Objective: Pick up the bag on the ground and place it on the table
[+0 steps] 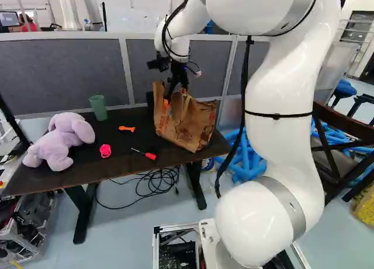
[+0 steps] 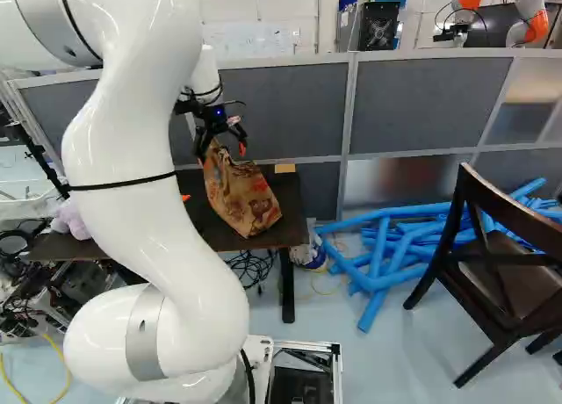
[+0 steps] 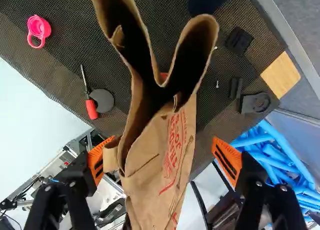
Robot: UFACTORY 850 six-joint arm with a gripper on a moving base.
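The hand (image 1: 175, 97) stood wide open, its fingers well apart, with the paper bag (image 3: 167, 155) between them. One orange pad (image 3: 98, 159) met the folded paper at the bag's edge, while the other (image 3: 227, 160) had a gap beside it, so nothing was gripped. The bag leaned at a tilt over the right end of the worktop (image 1: 117, 158) in the left base view, mouth open; its foot probably rested near the front edge, though the contact was hard to make out.

Taking clock directions from the bag as the left base view showed it, the lilac plush toy (image 1: 61, 140) lay at nine o'clock, the green cup (image 1: 98, 107) at ten, the orange piece (image 1: 127, 128) at nine, the pink ring (image 1: 105, 151) and the red-handled screwdriver (image 1: 150, 155) near eight. The screwdriver touched a black disc (image 3: 102, 100) in the wrist view. A wooden block (image 3: 281, 75) lay by some black parts (image 3: 255, 103).

The grey partition (image 1: 58, 73) stood close behind at twelve. In the right base view, blue tubes (image 2: 378, 255) lay on the floor at three to four o'clock, and a dark chair (image 2: 492, 272) stood at four, well apart.
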